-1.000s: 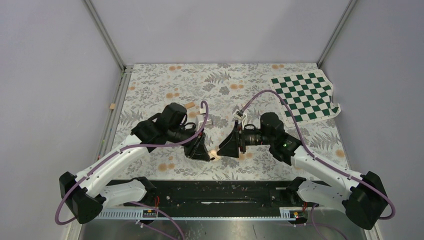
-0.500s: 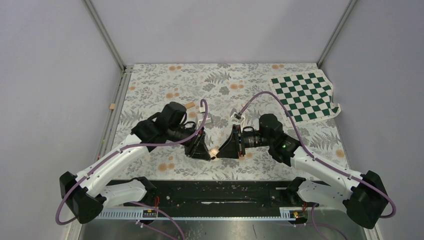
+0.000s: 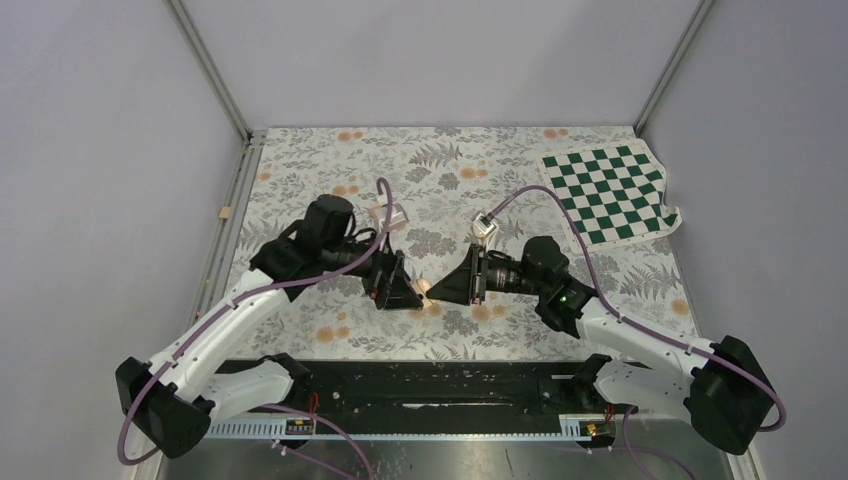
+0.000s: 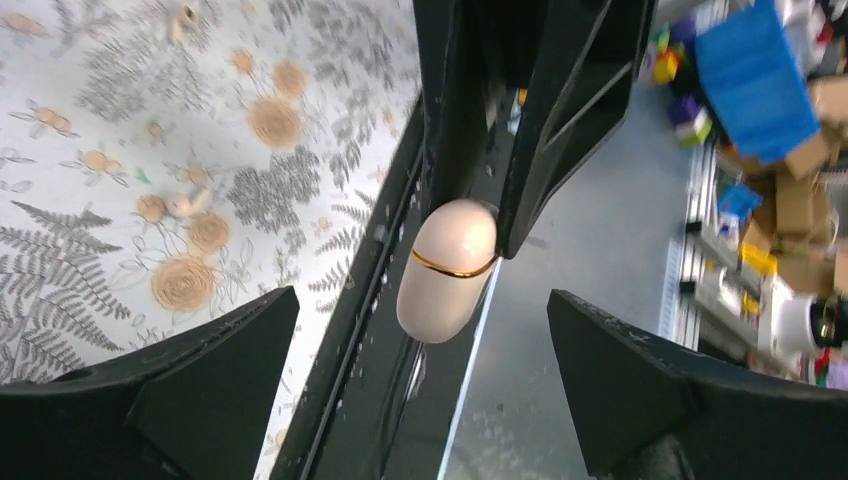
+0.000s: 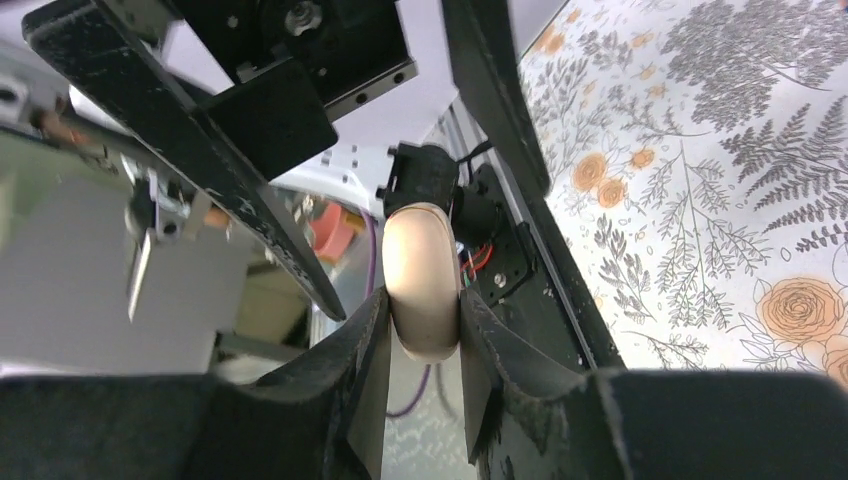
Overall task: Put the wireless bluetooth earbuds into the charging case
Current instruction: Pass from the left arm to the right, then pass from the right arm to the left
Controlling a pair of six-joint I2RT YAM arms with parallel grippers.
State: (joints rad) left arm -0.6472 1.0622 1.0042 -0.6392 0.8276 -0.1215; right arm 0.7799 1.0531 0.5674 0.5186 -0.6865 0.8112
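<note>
Facing R end effector (image 5: 422,305) w/ charging case (image 4: 447,270): L end effector (image 4: 420,312), wide.

I see the charging case (image 4: 447,270) as a small, smooth, peach-beige capsule with rounded ends. Its two halves are shut together, and a thin gold band rings the seam, a little nearer the gripped end. It is held up off the flowered cloth (image 3: 330,170), pinched at one end between the fingers of the right gripper (image 5: 422,312), with the other rounded end poking out free. From above it shows only as a pale spot near the middle of the table's near half. I can't make out the earbuds with any certainty in my views.
</note>
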